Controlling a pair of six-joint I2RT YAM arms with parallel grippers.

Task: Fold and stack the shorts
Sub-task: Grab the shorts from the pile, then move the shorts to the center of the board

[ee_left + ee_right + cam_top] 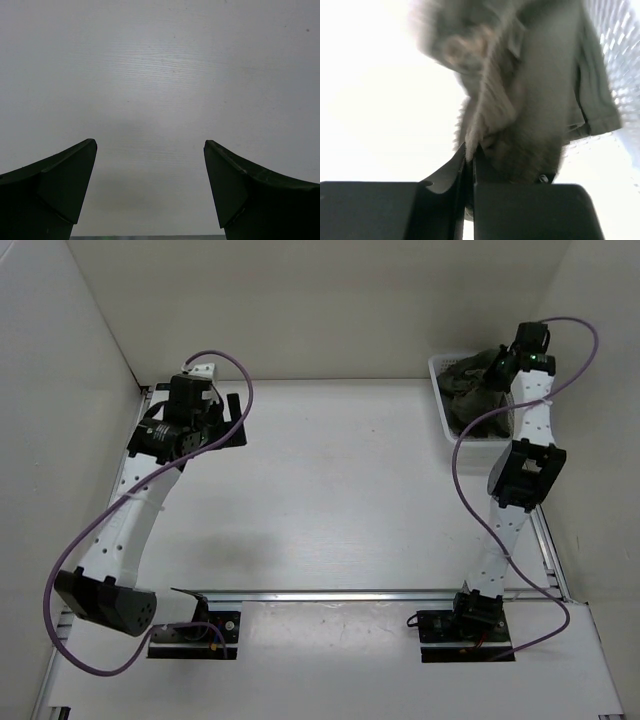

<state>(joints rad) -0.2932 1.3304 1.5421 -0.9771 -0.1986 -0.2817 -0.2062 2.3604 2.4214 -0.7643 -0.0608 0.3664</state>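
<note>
The dark olive-green shorts (468, 390) lie bunched in the white mesh basket (438, 370) at the far right of the table. My right gripper (497, 368) is over the basket and is shut on a ribbed edge of the shorts (485, 107); the fabric hangs from the closed jaws of the gripper (471, 155) in the right wrist view. My left gripper (232, 420) is open and empty above the bare white table at the far left; its fingers (70, 180) stand wide apart in the left wrist view.
White walls enclose the table on the left, back and right. The basket's mesh wall (620, 45) shows at the right of the right wrist view. A metal rail (330, 594) runs along the near edge between the arm bases.
</note>
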